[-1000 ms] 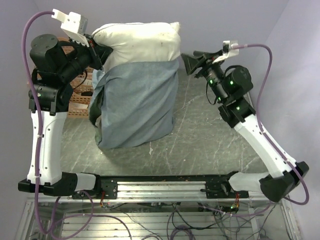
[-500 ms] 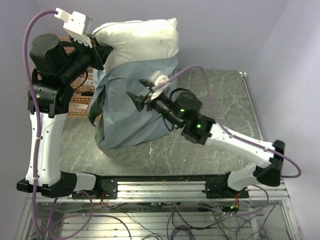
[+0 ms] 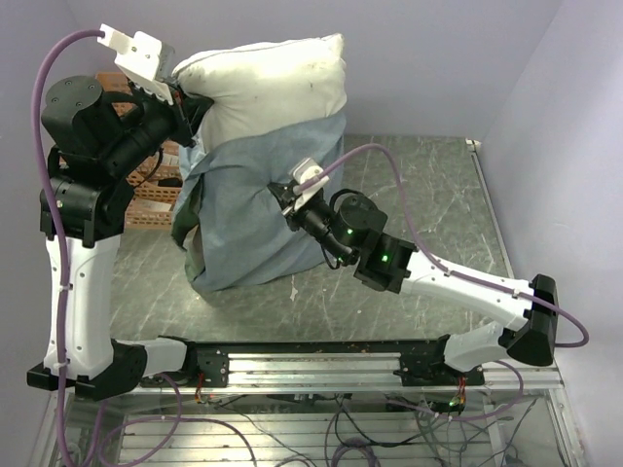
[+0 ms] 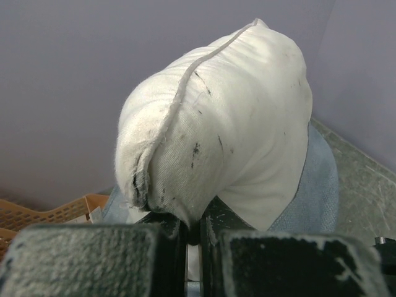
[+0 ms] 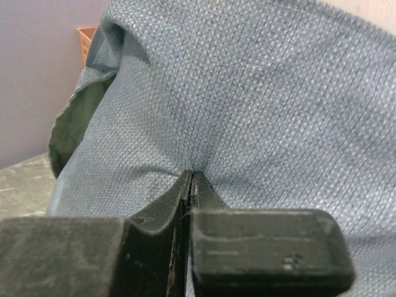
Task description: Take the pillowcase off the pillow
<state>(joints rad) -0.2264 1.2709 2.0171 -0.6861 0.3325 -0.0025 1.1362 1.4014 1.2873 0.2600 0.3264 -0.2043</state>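
The off-white pillow (image 3: 277,88) stands upright at the back left of the table, its lower half inside the blue-grey pillowcase (image 3: 248,229). My left gripper (image 3: 185,102) is shut on the pillow's upper left corner. In the left wrist view the pillow (image 4: 229,117) bulges above the left gripper (image 4: 195,219), with the pillowcase (image 4: 318,185) below right. My right gripper (image 3: 282,195) is shut on a pinch of the pillowcase's front face. In the right wrist view the pillowcase (image 5: 260,93) puckers at the right gripper (image 5: 193,174), and its olive-green lining (image 5: 74,130) shows at the left.
An orange basket (image 3: 146,199) sits behind the left arm, against the pillowcase's left side; it also shows as the basket (image 4: 37,213) in the left wrist view. The grey table (image 3: 428,195) runs right of the pillow to its edge. A wall stands close behind.
My right arm swung from the back right across to the pillowcase's front, and its jaws closed on the fabric. The left arm raised the pillow corner slightly.
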